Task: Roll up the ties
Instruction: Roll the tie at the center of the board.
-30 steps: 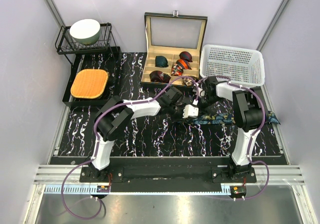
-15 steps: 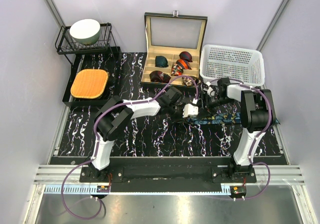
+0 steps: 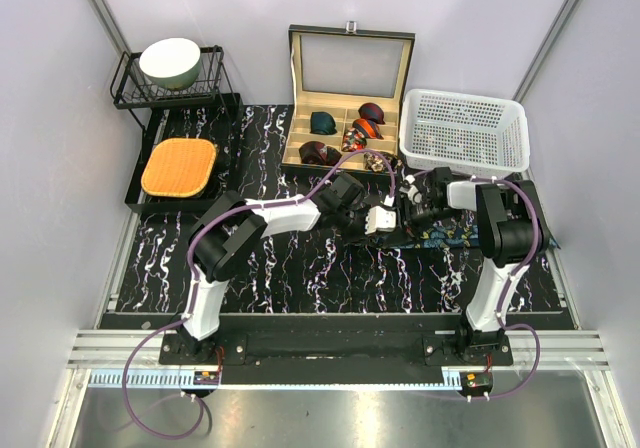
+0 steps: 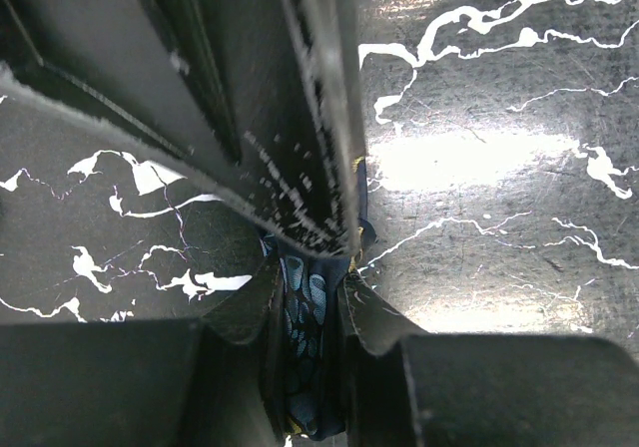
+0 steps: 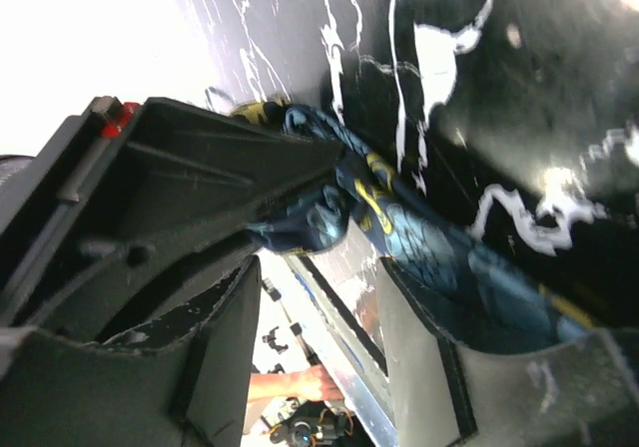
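- Navy tie (image 3: 455,236): lies as a long strip on the bench (image 3: 280,268), just in front of the white basket (image 3: 462,128); its end is gathered off the basket's left front corner.
- Left gripper (image 3: 378,220): jaws nearly closed, pinching that end.
- Right gripper (image 3: 412,211): jaws apart, fabric between them, gripping nothing.
- Step: start of rolling; no coil yet.
- Next: probably the right jaws pinch the fabric and the end turns over.

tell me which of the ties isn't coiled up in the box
The dark navy tie with the teal-and-gold pattern: it lies stretched on the tabletop, one end pinched in the left claw, while the other ties sit coiled in the wooden box.
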`<action>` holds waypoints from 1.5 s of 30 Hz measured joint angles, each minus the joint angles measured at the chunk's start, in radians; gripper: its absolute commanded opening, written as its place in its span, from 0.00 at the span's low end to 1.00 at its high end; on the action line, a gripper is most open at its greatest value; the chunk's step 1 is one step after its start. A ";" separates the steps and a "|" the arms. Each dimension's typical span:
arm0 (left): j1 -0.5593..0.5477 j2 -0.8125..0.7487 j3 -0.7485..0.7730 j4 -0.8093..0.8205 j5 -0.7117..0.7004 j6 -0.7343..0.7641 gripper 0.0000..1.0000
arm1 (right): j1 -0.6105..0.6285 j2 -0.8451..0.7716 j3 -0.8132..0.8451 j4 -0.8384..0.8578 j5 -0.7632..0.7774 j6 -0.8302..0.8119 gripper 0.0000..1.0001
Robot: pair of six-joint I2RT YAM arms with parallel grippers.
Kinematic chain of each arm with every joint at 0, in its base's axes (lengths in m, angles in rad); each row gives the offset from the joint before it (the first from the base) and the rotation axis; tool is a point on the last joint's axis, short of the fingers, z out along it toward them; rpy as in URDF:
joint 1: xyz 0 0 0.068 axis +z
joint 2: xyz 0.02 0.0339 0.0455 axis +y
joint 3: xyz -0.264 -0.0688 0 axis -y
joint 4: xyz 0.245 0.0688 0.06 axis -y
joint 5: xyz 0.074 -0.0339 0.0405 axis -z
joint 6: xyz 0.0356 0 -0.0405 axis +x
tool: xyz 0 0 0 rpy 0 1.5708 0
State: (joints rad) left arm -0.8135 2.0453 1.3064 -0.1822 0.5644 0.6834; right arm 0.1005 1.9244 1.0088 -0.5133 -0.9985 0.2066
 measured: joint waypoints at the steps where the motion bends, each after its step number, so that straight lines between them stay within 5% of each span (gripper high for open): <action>1: 0.000 0.000 0.000 0.000 0.000 0.000 0.00 | 0.004 0.006 0.000 0.017 -0.003 0.010 0.53; 8: 0.004 0.001 0.000 -0.011 0.013 -0.003 0.00 | 0.040 0.047 0.000 0.103 -0.038 0.068 0.44; 9: 0.006 0.001 0.000 -0.011 0.018 -0.004 0.00 | 0.040 0.050 0.000 0.109 -0.045 0.073 0.27; 13: 0.008 0.001 0.000 -0.012 0.023 -0.003 0.00 | 0.044 0.054 0.005 0.119 -0.061 0.080 0.00; 23: 0.010 0.001 -0.007 -0.002 0.028 0.004 0.01 | 0.063 0.053 0.101 -0.042 0.040 -0.022 0.00; 27: 0.009 0.001 -0.015 0.020 0.029 0.023 0.13 | 0.072 0.053 0.142 -0.105 0.093 -0.071 0.00; 38: 0.029 -0.012 -0.060 0.069 0.072 -0.004 0.63 | 0.083 0.122 0.181 -0.166 0.180 -0.081 0.00; 45: 0.100 -0.102 -0.254 0.246 0.155 -0.128 0.64 | 0.082 0.138 0.190 -0.192 0.210 -0.082 0.00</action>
State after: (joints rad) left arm -0.7139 1.9434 1.0523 0.0635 0.7193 0.5552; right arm 0.1829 2.0621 1.1984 -0.7055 -0.7883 0.1249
